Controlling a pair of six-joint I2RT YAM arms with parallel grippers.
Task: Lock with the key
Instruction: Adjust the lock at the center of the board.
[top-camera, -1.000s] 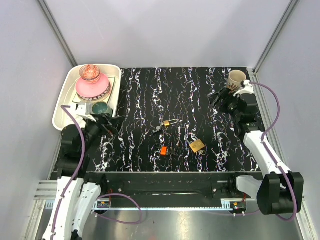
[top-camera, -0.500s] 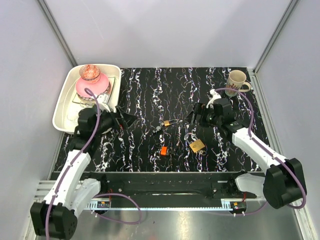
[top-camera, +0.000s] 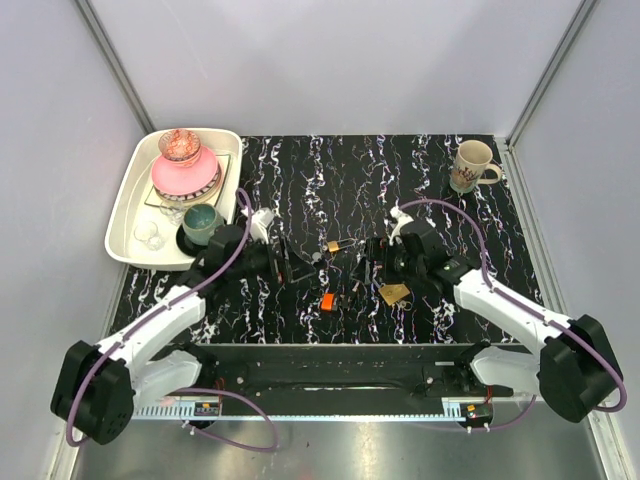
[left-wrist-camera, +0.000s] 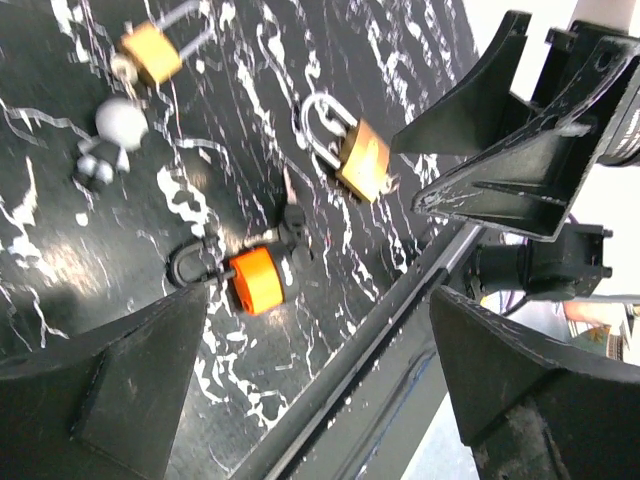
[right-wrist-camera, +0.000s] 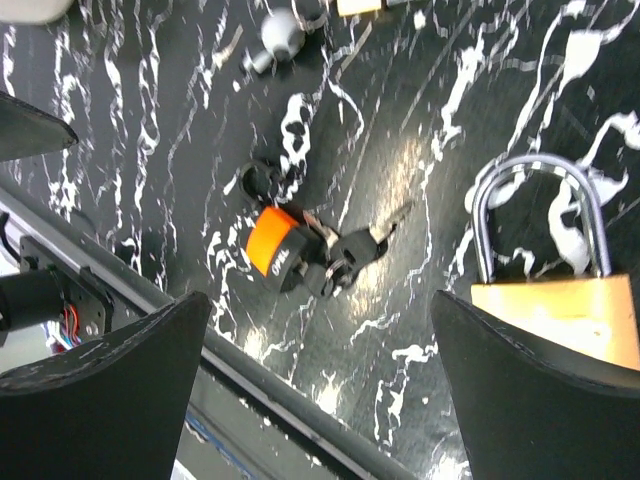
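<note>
The key (top-camera: 326, 301) lies on the bench (top-camera: 300, 180) between the left fingers (left-wrist-camera: 120, 400) and right fingers (right-wrist-camera: 100, 390), both spread wide, empty.

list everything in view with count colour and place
small padlock with black-headed key: 1, orange, near middle of the table
larger brass padlock: 1, gold, right of the key
smaller brass padlock: 1, gold, beyond the key
small grey metal object: 1, beside the smaller padlock
white tray: 1, far left
pink bowl: 1, in tray
teal cup: 1, in tray
beige mug: 1, far right
black marbled table: 1
left gripper: open, left of key
right gripper: open, by the larger padlock
</note>
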